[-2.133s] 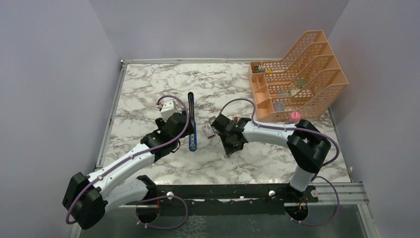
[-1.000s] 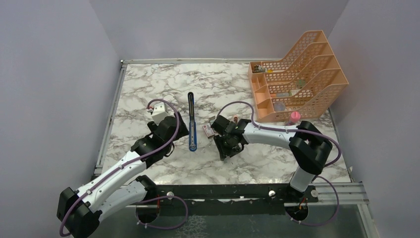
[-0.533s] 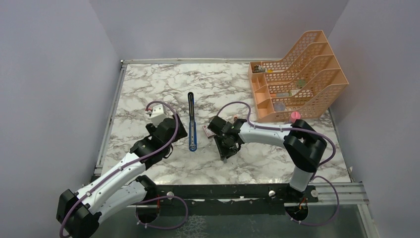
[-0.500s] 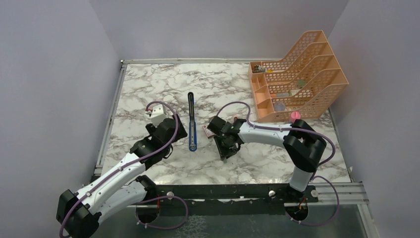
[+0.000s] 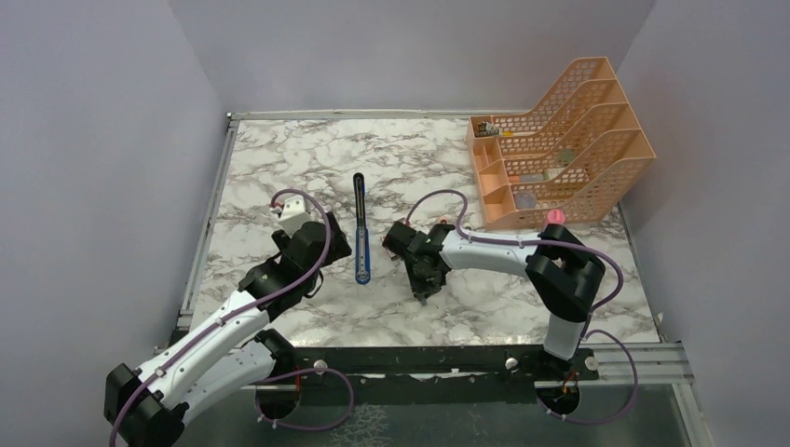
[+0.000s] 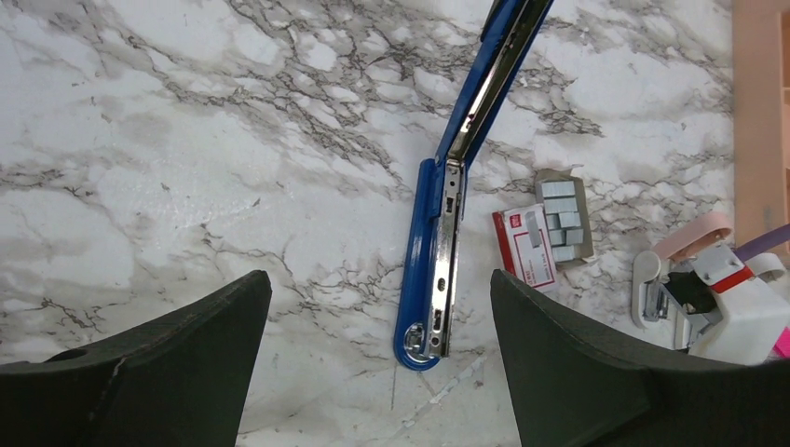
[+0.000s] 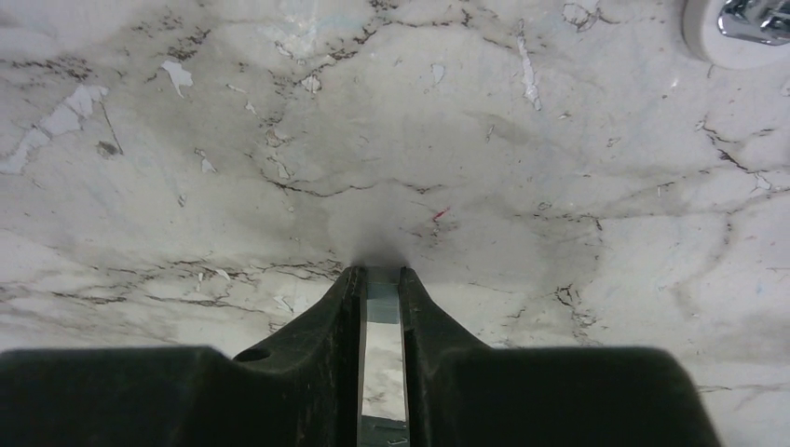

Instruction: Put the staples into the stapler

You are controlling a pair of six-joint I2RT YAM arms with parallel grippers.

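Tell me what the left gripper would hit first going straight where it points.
Probably the stapler: in the wrist view it lies centred ahead between the left gripper's open fingers. Depth is unclear, so the table could come first.

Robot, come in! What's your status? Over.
Left gripper open, clear of the stapler. Right gripper shut on a thin silvery strip, likely staples. Stapler lies opened flat on the table. Nothing blocking it.
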